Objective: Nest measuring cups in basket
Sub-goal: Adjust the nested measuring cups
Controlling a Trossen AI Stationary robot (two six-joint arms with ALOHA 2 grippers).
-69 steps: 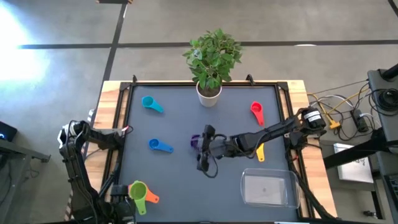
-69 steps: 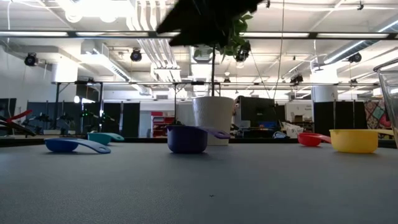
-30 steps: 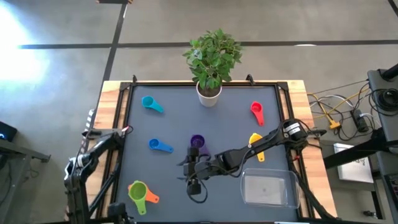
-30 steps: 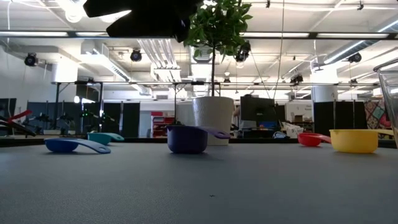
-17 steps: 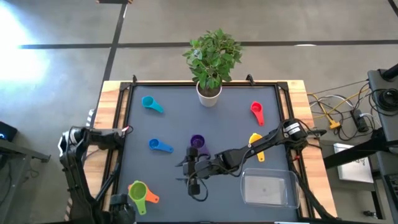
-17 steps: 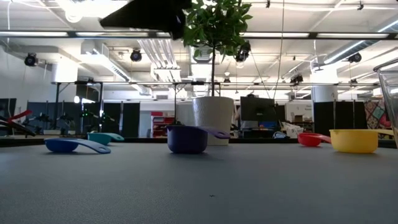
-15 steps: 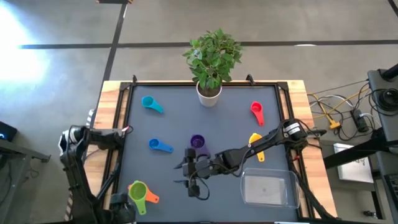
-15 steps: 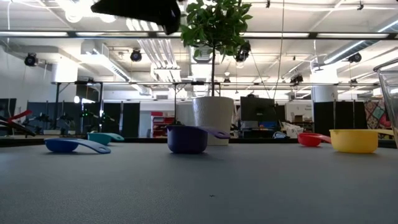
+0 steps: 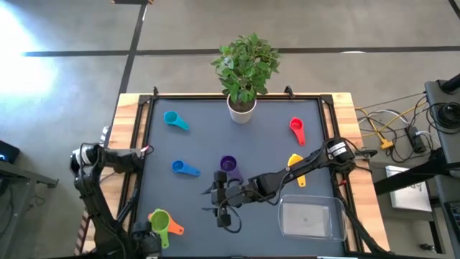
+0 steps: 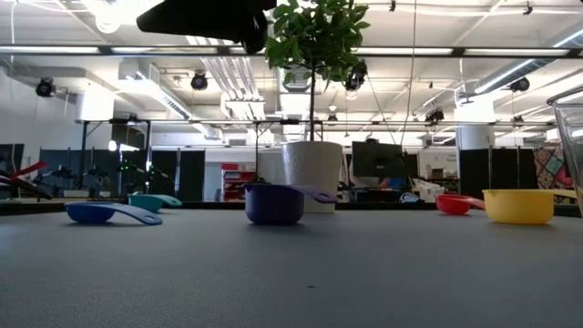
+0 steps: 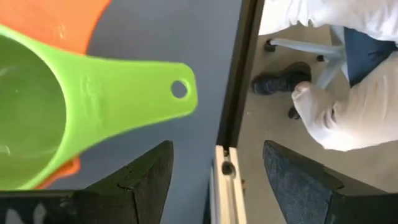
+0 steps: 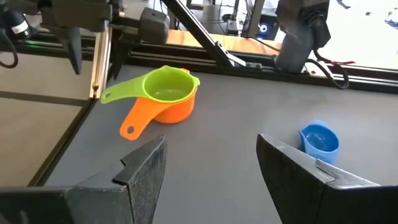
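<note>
A green cup (image 9: 159, 219) sits nested inside an orange cup (image 9: 173, 229) at the table's near-left corner. My left gripper (image 11: 216, 149) hangs open just above them, its fingers either side of the table's edge rail beside the green handle (image 11: 137, 93). My right gripper (image 9: 210, 201) hovers open at mid-table, pointing left, nearer than the purple cup (image 9: 228, 164). Blue (image 9: 184, 168), teal (image 9: 174, 119), red (image 9: 296, 129) and yellow (image 9: 296, 167) cups rest on their bases. The clear basket (image 9: 310, 218) lies near right.
A white plant pot (image 9: 242, 108) stands at the far edge, centre. Raised black rails (image 11: 239, 74) frame the dark mat. A seated person's shoe and legs (image 11: 323, 81) show beyond the near rail. The green and orange cups lie between the blue cup and the near edge.
My left gripper has sunk toward the green and orange cups at the near-left corner and tipped to point more steeply down. My right gripper has moved toward the near edge. No cup has moved.
</note>
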